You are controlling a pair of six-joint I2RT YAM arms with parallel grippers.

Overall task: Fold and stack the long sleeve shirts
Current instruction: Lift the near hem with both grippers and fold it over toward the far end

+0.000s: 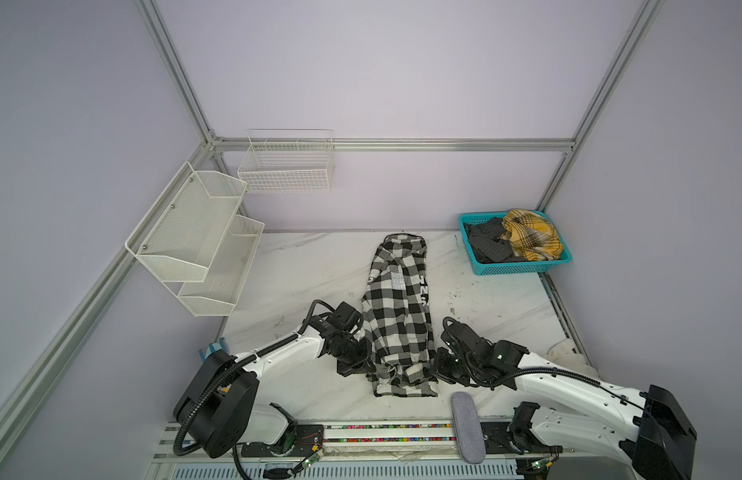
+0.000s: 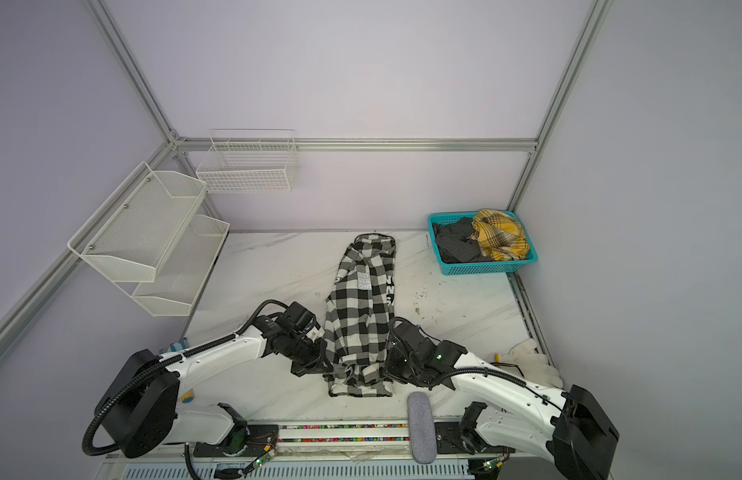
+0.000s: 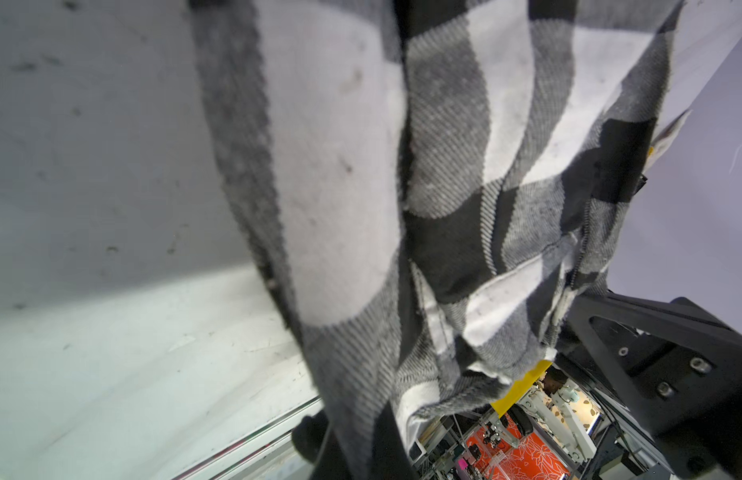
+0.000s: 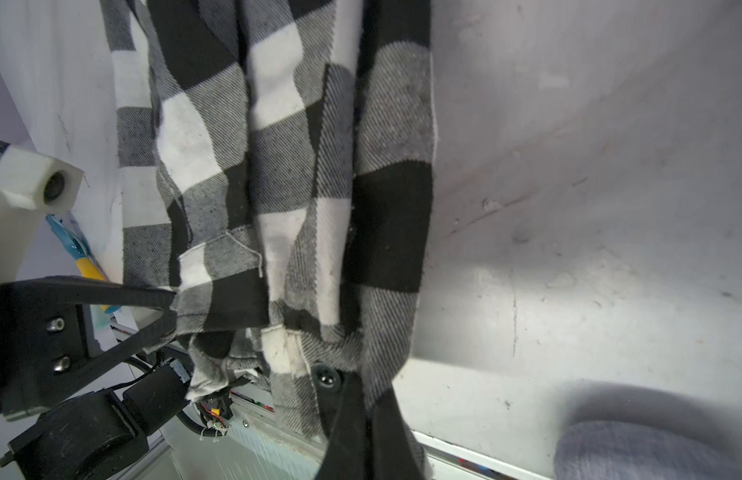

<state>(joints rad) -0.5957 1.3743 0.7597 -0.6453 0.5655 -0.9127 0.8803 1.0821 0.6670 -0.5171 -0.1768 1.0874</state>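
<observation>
The left gripper (image 1: 370, 365) has its jaws pressed together on the near left edge of the black-and-white large-check long sleeve shirt (image 1: 396, 320). The right gripper (image 1: 435, 368) pinches the same shirt at its near right edge. Both wrist views show the checked cloth (image 3: 444, 187) (image 4: 277, 166) gathered into folds and raised off the surface where it is gripped. A black button (image 4: 325, 377) sits close to the pinched part.

Between the two grippers the shirt's near end is bunched, and a short strip of it lies flat just in front of them. From there the shirt runs lengthwise away from the robot across the white marble-patterned tabletop (image 1: 319, 270), narrow and folded in at the sides. Its collar end points toward the back wall. White block lettering (image 1: 398, 281) shows on the shirt's middle.

Beyond the shirt and to its right, well apart, stands a turquoise plastic mesh basket (image 1: 523, 269). It holds a crumpled yellow plaid shirt (image 1: 531, 235) and a dark grey shirt (image 1: 487, 245). In front of the checked shirt and slightly right lies a grey oblong fabric pad (image 1: 467, 428). Far left of the shirt, white wire shelves (image 1: 194, 237) hang on the side wall.
</observation>
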